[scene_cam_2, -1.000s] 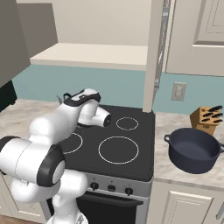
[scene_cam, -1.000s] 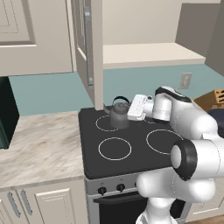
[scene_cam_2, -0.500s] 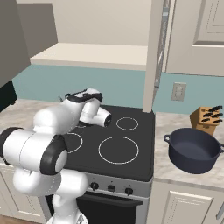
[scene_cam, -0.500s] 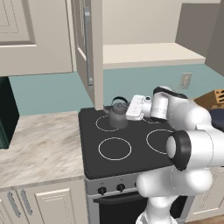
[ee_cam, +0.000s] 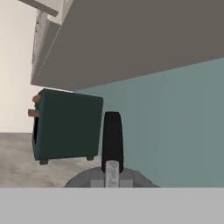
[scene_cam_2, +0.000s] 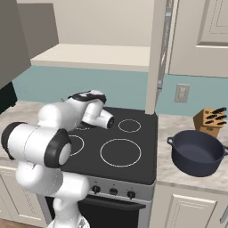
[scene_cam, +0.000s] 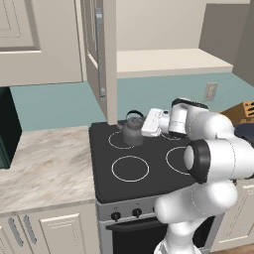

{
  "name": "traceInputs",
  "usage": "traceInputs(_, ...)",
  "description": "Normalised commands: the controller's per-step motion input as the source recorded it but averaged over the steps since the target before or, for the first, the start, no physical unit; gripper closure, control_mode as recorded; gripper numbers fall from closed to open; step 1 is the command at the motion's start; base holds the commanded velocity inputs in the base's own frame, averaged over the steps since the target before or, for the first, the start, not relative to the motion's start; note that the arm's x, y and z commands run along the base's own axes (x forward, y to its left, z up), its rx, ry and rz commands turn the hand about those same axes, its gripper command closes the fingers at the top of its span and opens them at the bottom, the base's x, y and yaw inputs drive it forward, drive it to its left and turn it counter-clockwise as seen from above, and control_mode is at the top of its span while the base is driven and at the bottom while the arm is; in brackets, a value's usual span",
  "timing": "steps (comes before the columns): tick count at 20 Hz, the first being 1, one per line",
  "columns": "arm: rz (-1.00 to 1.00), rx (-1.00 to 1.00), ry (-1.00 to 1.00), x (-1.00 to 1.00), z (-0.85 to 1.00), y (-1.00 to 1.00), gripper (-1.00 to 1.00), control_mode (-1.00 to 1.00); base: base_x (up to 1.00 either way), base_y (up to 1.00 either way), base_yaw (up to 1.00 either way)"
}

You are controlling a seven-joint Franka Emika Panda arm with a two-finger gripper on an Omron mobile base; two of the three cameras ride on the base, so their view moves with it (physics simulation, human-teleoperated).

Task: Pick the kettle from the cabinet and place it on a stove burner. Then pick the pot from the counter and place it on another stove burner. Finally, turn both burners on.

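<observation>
The small dark grey kettle (scene_cam: 133, 131) is held in the air above the rear left part of the black cooktop (scene_cam: 149, 183). My gripper (scene_cam: 141, 123) reaches in from the right at the height of its thin arched handle and is shut on that handle. In the hand view the black handle (ee_cam: 112, 139) rises edge-on in the middle, above the grey lid (ee_cam: 94, 178). The wide navy pot (scene_cam_2: 197, 152) sits on the beige counter (scene_cam_2: 178, 171) right of the stove. White burner rings (scene_cam_2: 120, 152) mark the front of the cooktop. The cabinet shelf (scene_cam: 168, 62) lies above, with its door (scene_cam: 101, 54) swung open.
A wooden knife block (scene_cam_2: 210, 121) stands behind the pot. A dark green appliance (ee_cam: 65, 127) sits on the counter (scene_cam: 39, 163) left of the stove. Stove knobs (scene_cam_2: 113, 191) line the front panel. The open cabinet door hangs just above and behind the kettle.
The kettle has moved slightly left in the air above the cooktop with my gripper still on its handle. The arm's elbow has risen slightly.
</observation>
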Motion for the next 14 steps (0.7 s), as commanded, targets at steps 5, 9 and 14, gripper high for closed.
traceInputs(5, 0.0, 0.0, 0.0, 0.14, -0.12, 0.03, 1.0, -1.0, 0.0, 0.0, 0.0)
traceInputs(9, 0.0, 0.0, 0.0, 0.13, -0.12, 0.04, 1.0, -1.0, 0.0, 0.0, 0.0)
traceInputs(14, 0.0, 0.0, 0.0, 0.14, -0.05, 0.02, 1.0, -1.0, 0.0, 0.0, 0.0)
